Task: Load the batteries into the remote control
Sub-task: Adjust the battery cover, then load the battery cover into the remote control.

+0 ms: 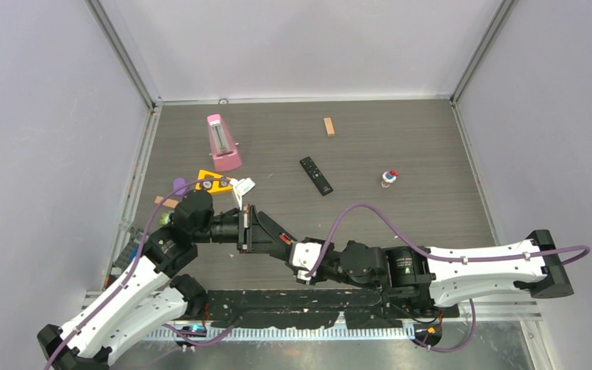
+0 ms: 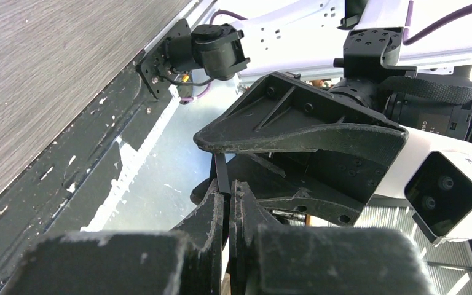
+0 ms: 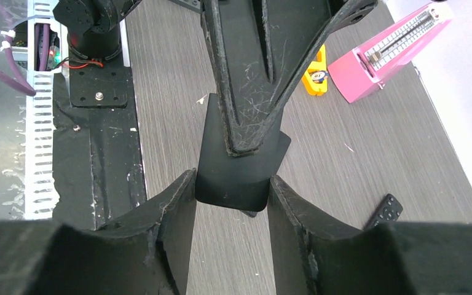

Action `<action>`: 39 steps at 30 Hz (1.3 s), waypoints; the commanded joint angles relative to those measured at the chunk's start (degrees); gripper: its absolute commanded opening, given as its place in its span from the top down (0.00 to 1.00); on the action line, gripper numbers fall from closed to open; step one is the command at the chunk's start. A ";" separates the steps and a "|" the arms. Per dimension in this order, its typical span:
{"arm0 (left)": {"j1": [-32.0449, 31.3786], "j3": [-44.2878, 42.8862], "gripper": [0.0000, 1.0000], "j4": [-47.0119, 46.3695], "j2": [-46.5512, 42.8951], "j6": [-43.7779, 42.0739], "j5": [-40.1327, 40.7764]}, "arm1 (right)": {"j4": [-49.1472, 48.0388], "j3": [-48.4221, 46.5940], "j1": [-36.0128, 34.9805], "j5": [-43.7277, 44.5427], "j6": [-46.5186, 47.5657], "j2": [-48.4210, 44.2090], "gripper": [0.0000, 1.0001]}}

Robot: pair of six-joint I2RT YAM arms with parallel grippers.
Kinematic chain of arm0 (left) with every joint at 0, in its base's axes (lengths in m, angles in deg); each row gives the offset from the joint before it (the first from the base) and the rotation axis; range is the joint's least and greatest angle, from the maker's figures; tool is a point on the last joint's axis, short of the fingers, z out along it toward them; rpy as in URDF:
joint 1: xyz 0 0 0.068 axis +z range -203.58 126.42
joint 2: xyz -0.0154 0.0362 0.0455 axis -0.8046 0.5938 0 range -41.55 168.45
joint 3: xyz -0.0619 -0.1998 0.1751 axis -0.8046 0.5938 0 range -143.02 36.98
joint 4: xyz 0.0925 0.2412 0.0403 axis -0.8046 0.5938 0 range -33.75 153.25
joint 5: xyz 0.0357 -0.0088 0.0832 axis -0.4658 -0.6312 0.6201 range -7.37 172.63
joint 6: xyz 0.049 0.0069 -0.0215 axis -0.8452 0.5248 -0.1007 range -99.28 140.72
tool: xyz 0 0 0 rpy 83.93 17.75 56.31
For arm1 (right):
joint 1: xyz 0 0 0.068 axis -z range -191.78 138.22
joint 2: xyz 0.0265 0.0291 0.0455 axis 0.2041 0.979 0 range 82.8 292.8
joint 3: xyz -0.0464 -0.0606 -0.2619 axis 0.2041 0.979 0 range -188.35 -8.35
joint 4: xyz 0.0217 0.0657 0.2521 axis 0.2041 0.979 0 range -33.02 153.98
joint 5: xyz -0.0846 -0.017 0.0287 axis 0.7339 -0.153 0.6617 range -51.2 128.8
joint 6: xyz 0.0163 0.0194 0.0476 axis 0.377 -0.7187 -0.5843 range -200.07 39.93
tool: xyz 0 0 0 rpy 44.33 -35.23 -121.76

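Note:
The black remote control [image 1: 316, 175] lies on the table's middle, buttons up; its end shows in the right wrist view [image 3: 386, 211]. A thin flat black cover [image 3: 233, 166] hangs in the air between both arms. My left gripper [image 1: 245, 227] is shut on the cover's faces; in the left wrist view the gripper [image 2: 227, 187] pinches the cover's edge [image 2: 221, 175]. My right gripper [image 1: 290, 253] faces it, and in the right wrist view this gripper [image 3: 232, 184] has its fingertips against the cover's two side edges. No batteries show clearly.
A pink metronome [image 1: 222, 144] stands at the back left. A yellow item [image 1: 212, 183] lies by the left gripper. A wooden block [image 1: 328, 126] lies at the back. A small red-capped bottle [image 1: 388, 178] stands right of the remote.

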 commanded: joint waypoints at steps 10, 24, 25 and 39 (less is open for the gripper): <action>0.11 -2.12 0.18 7.52 -2.97 -14.48 15.57 | 1.04 2.77 0.32 3.35 -14.57 -2.81 0.68; 9.76 5.53 0.18 8.52 -4.25 -14.21 41.72 | 13.49 -2.26 5.97 2.52 -36.69 17.89 0.66; 11.70 7.34 0.18 6.43 -3.64 -13.74 39.88 | 13.75 -3.39 7.34 1.76 -37.16 18.82 0.66; 25.39 9.24 0.19 -5.15 12.32 -25.58 22.29 | 15.84 -15.83 21.01 -8.28 -29.74 38.33 0.65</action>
